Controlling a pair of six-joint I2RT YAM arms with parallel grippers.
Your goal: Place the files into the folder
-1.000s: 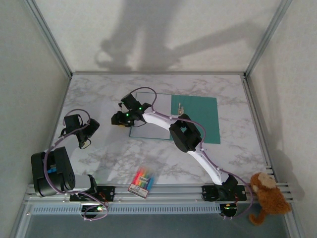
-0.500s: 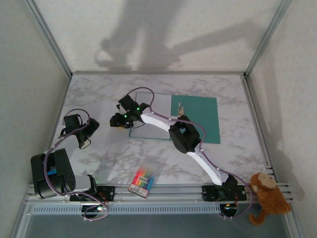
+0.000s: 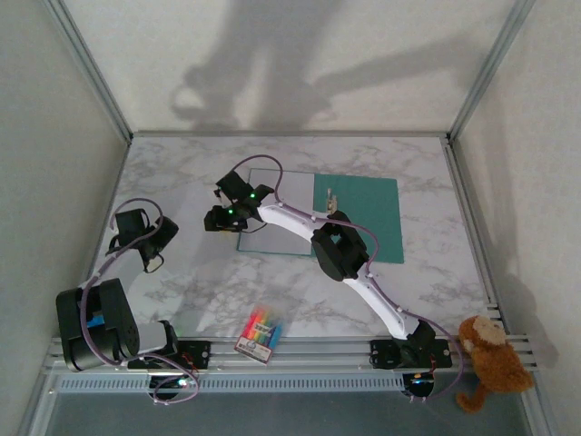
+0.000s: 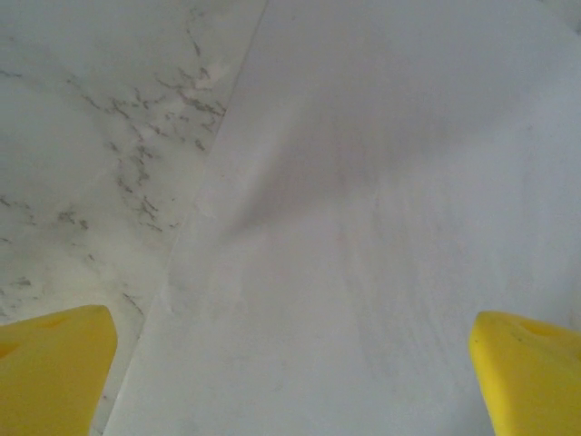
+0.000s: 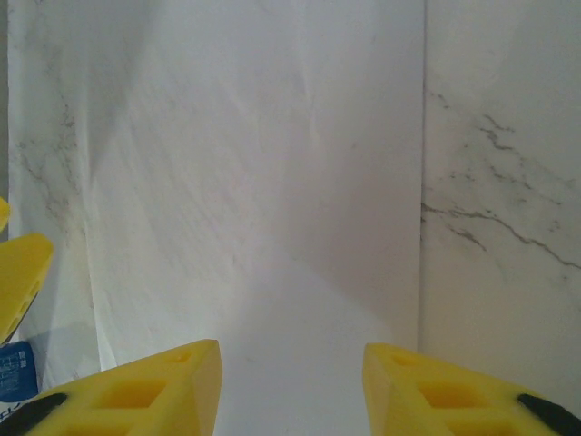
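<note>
The teal folder (image 3: 363, 218) lies open at the table's centre right, its metal clip (image 3: 329, 198) on the spine. A pale sheet (image 3: 277, 204) covers its left half. My right gripper (image 3: 216, 221) hovers at that sheet's left edge. In the right wrist view it (image 5: 290, 386) stands partly open and empty over a white file (image 5: 254, 182) lying flat on the marble. My left gripper (image 3: 151, 258) is at the table's left. In the left wrist view it (image 4: 290, 363) is wide open above a white file (image 4: 381, 209), holding nothing.
A packet of coloured pens (image 3: 260, 331) lies near the front edge. A brown plush toy (image 3: 490, 359) sits at the front right corner. Metal frame posts and white walls close in the marble table (image 3: 427, 291). A yellow piece (image 5: 23, 272) shows at the right wrist view's left edge.
The left arm has drawn back slightly and its gripper has shifted a little left. The right gripper has edged slightly left. Nothing was taken hold of or let go.
</note>
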